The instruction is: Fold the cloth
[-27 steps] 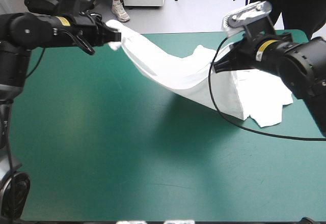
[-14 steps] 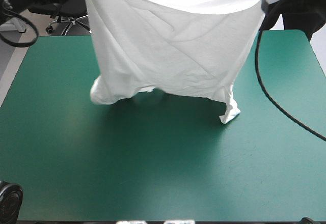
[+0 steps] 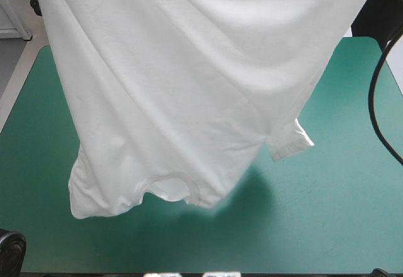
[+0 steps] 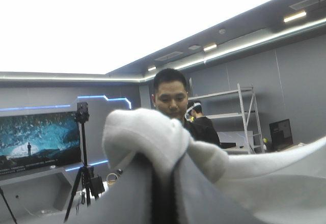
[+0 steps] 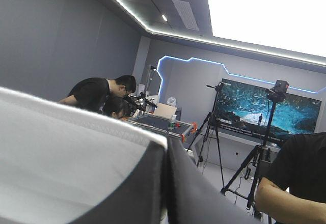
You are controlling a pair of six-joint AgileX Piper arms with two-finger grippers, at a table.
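T-shirt (image 3: 189, 88) lifted, hanging spread over teal-green worktop (image 3: 340, 214); neck opening (image 3: 167, 189) lowest, 1 sleeve (image 3: 291, 140) toward the right side. Left jaws pressed together, pinching T-shirt, cloth bunched over their tips. Right jaws likewise pinching T-shirt edge.

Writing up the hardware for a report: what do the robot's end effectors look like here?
The right end effector and the left end effector each show two broad black fingers curved like fins. A thin black cable curves at the high view's right edge; the arms cannot be made out.
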